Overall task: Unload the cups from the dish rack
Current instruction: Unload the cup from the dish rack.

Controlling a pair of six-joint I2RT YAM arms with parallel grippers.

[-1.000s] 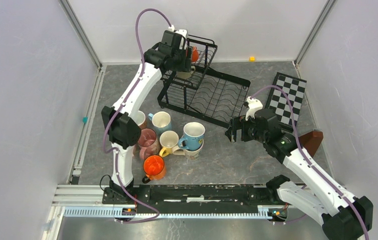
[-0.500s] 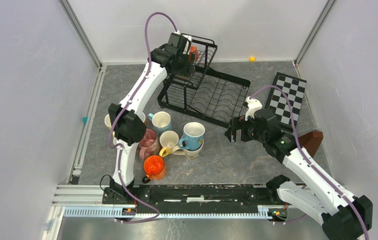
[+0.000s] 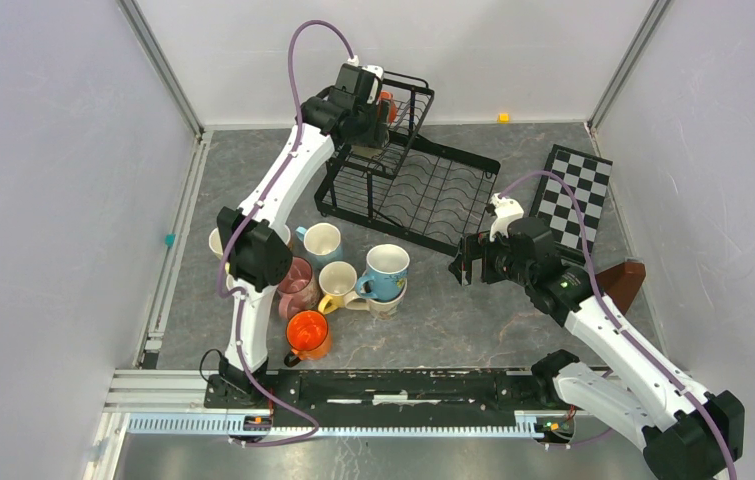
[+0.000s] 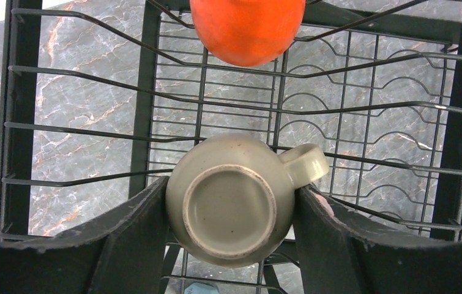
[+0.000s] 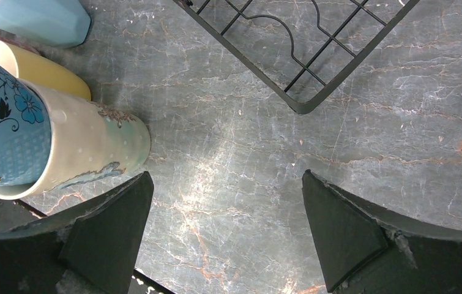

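The black wire dish rack (image 3: 433,190) stands at the back of the table. My left gripper (image 3: 371,110) reaches down into its raised upper basket. In the left wrist view, both fingers of the left gripper (image 4: 231,196) press on the sides of a beige mug (image 4: 231,202). This mug sits upside down on the rack wires (image 4: 93,131), its handle at the upper right. An orange mug (image 4: 246,27) sits just beyond it. My right gripper (image 3: 465,262) hovers open over bare table (image 5: 228,226), right of the mugs grouped on the table (image 3: 337,282).
A blue floral mug (image 5: 2,128) nests in a cream mug (image 5: 87,144) just left of my right fingers. The rack's corner (image 5: 301,67) lies ahead of them. A checkered board (image 3: 573,195) and a brown object (image 3: 621,282) lie at the right.
My left wrist has shifted a little to the right and settled over the upper basket around the beige mug. The right arm has not moved.
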